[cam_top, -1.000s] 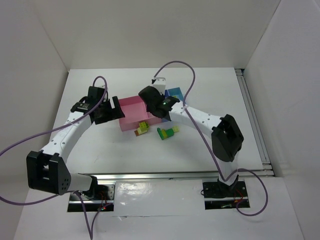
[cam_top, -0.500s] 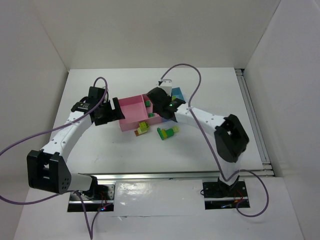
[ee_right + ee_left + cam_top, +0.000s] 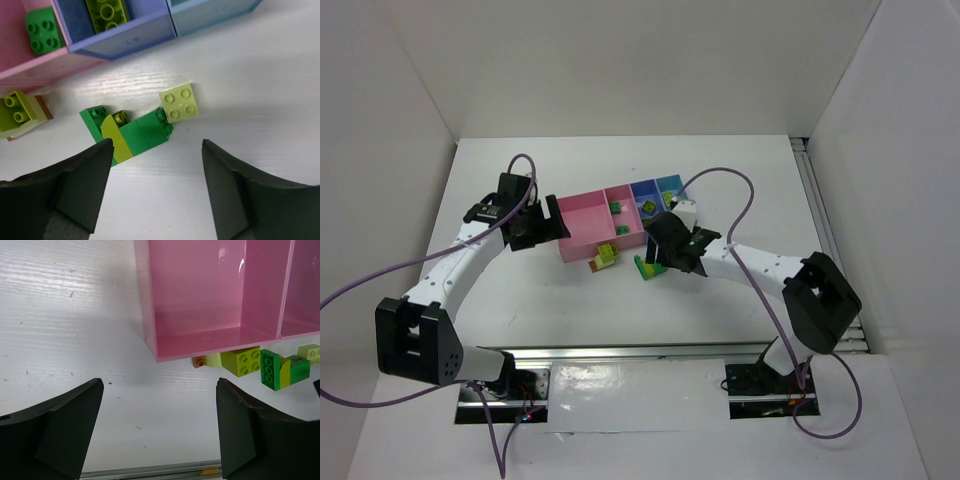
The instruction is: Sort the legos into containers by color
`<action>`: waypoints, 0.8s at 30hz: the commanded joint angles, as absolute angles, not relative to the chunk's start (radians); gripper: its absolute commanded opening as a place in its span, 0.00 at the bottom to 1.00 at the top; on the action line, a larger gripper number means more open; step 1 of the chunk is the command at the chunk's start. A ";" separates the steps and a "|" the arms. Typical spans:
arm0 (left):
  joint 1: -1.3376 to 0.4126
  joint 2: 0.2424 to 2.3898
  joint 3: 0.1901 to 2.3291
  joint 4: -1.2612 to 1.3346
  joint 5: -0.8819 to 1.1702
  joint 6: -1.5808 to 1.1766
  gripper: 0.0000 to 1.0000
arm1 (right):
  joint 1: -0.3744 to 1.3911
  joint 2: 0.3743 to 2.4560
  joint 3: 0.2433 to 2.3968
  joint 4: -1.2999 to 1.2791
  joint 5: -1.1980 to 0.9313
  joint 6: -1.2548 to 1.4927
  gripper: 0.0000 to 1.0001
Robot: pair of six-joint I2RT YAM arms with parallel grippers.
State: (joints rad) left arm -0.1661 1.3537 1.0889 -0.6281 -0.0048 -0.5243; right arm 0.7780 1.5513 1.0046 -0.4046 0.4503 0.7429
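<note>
- The tray (image 3: 582, 215) sits in the middle of the table, a bit nearer the far edge.
- Its big pink part (image 3: 200, 290) shows only bare floor.
- The thin pink part (image 3: 45, 64) holds a dark green brick (image 3: 44, 29).
- The purple-blue part (image 3: 125, 40) holds a lime brick (image 3: 107, 9).
- The inside of the light blue part (image 3: 210, 12) cannot be seen.
- Loose bricks (image 3: 135, 132) lie just by the tray's near side.
- The left gripper (image 3: 159, 390) is wide open and holds nothing.
- The right gripper (image 3: 157, 150) is wide open over the loose bricks.
</note>
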 commanded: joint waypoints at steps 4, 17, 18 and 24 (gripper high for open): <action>-0.170 1.359 1.106 -0.615 0.002 -0.522 0.94 | 0.762 1.629 1.069 -0.414 0.390 0.667 0.81; -0.170 1.370 1.106 -0.615 0.025 -0.503 0.94 | 0.604 1.629 1.020 -0.288 0.316 0.693 0.74; -0.170 1.370 1.106 -0.615 0.025 -0.503 0.94 | 0.604 1.666 1.032 -0.288 0.316 0.693 0.74; -0.179 1.390 1.115 -0.615 0.025 -0.503 0.94 | 0.595 1.764 1.097 -0.288 0.278 0.670 0.74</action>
State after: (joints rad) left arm -0.1745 1.3796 1.0889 -0.6266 0.0074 -0.5224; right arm 0.5972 1.7378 1.0538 -0.3260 0.2974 0.6785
